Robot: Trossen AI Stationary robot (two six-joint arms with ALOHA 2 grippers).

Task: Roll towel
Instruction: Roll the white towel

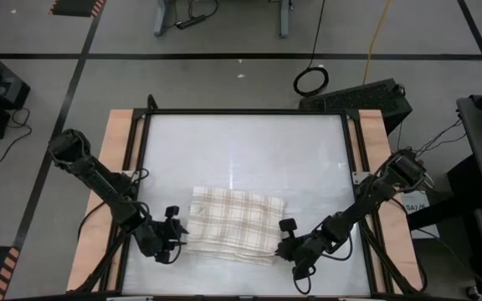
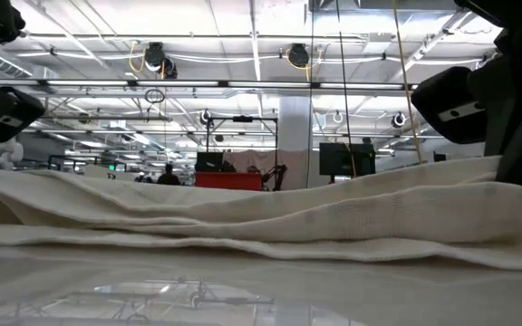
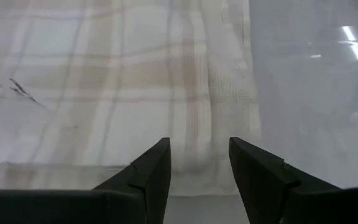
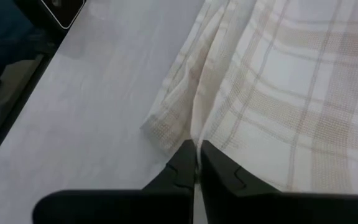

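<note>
At the near edge of the desk (image 1: 308, 150), the left gripper (image 1: 176, 227) sits low at about 7 o'clock from the desk's centre, its two fingers (image 3: 151, 171) spread apart with nothing between them, just short of the towel's left edge. The right gripper (image 1: 289, 235) is at about 5 o'clock, at the towel's right edge; in its wrist view the fingers (image 4: 182, 163) are pressed together around a thin edge of cloth at the towel's corner. Between the two grippers lies the towel (image 1: 235, 223), a cream cloth with a beige plaid check, folded into a flat, layered rectangle in the near half of the desk, at about 6 o'clock. Its layers show as stacked folds in the low view (image 2: 270, 222). Farther off, at about 1 o'clock beyond the desk's far edge, a coil of black cable (image 1: 311, 81) lies on the floor.
</note>
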